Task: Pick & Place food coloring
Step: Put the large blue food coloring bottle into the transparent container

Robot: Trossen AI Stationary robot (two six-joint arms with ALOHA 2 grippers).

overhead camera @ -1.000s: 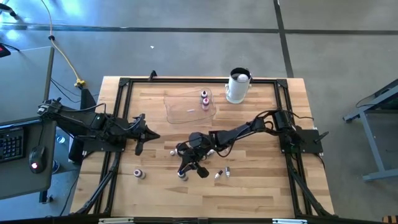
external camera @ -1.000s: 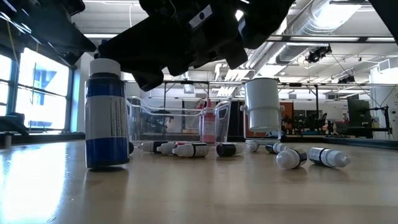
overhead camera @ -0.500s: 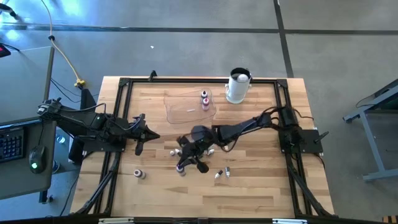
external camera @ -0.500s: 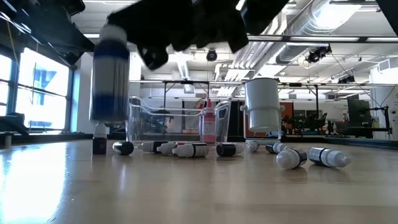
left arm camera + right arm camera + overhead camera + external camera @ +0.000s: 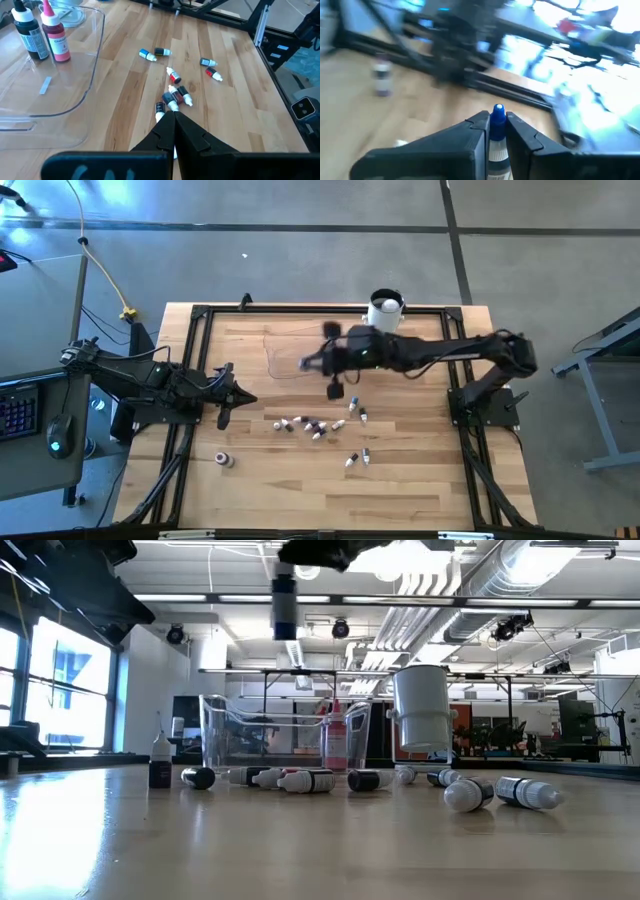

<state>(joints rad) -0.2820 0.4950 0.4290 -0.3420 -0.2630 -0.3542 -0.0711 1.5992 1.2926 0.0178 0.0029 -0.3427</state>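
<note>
Wooden desk [image 5: 420, 480] in a concrete-floored workshop: right tool carries a blue-tipped bottle above the clear tray.

The right tool [image 5: 492, 122] is clenched on a small food coloring bottle [image 5: 496, 131], blue tip poking up between its fingers, held high over the clear tray [image 5: 290, 360]. Inside the tray stand a red bottle [image 5: 54, 36] and a dark bottle [image 5: 27, 35]. The other little bottles [image 5: 312, 425] lie scattered on the desk just in front of the tray; the white container [image 5: 383, 318] stands beside it. The left tool [image 5: 170, 127] waits pinched shut, empty, left of the tray.
</note>
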